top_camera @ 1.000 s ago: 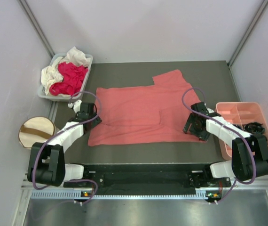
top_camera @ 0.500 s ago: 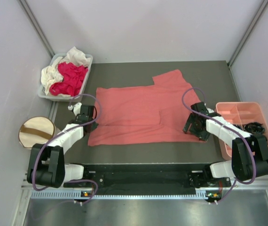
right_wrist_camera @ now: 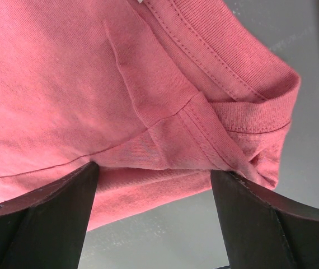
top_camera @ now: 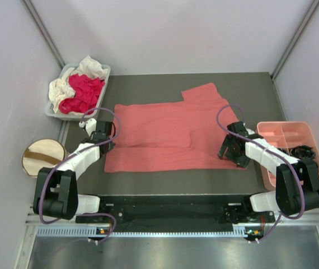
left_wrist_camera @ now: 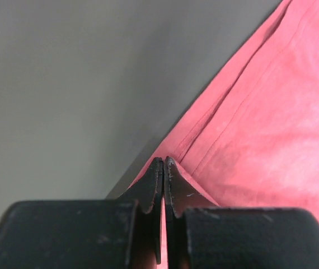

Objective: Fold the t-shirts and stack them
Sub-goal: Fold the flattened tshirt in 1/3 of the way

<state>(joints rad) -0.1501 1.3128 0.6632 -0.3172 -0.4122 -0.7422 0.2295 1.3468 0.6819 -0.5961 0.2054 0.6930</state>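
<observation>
A large salmon-pink t-shirt (top_camera: 170,134) lies spread flat across the dark table, one sleeve pointing to the far side. My left gripper (top_camera: 107,142) is at its left edge. In the left wrist view the left gripper (left_wrist_camera: 164,160) is shut on that hem, and the t-shirt cloth (left_wrist_camera: 271,123) rises to the tips like a small tent. My right gripper (top_camera: 229,154) is at the shirt's right edge and is open. In the right wrist view the right gripper (right_wrist_camera: 154,175) has the folded collar edge (right_wrist_camera: 226,129) lying between its wide-apart fingers (right_wrist_camera: 47,207). Magenta-red (top_camera: 82,92) and cream-white (top_camera: 94,68) t-shirts lie crumpled in a bin.
A grey bin (top_camera: 105,74) stands at the far left corner. A cream drum-shaped fabric bin (top_camera: 43,156) with a brown strap sits off the table's left side. At the right edge, a salmon plastic tray (top_camera: 294,134) holds a small dark object (top_camera: 303,151).
The left gripper has closed on the shirt's left hem and shifted slightly towards the far left. The right arm has not moved.
</observation>
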